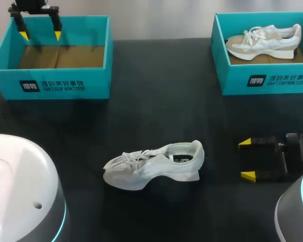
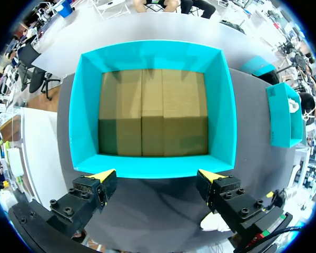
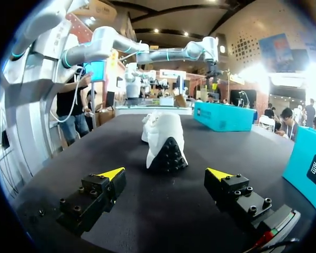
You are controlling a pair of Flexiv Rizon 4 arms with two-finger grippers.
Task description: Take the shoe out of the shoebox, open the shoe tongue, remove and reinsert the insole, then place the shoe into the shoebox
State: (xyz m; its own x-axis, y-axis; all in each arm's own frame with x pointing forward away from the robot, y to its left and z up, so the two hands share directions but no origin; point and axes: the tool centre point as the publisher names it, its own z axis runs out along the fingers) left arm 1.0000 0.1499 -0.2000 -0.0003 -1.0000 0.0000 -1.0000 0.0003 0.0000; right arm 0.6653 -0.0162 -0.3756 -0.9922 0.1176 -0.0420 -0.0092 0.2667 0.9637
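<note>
Your L gripper (image 1: 40, 35) hangs wide open, empty, over the left shoebox (image 1: 65, 83); R gripper (image 1: 246, 159) open, empty too, near the shoe (image 1: 154, 165) standing on the table (image 1: 156, 111)

A white mesh sneaker (image 1: 154, 165) stands upright on its sole at lower centre of the black desk (image 1: 156, 111), toe to the left, heel to the right, laces loose. A teal cardboard shoebox (image 1: 91, 83) sits open at upper left, its brown floor showing.

The shoe (image 1: 154, 165) is white, the table (image 1: 156, 111) black. Left shoebox (image 1: 96, 80) is teal, brown-floored; right shoebox (image 1: 232, 80) teal, its second shoe (image 1: 265, 41) white and beige.
</note>
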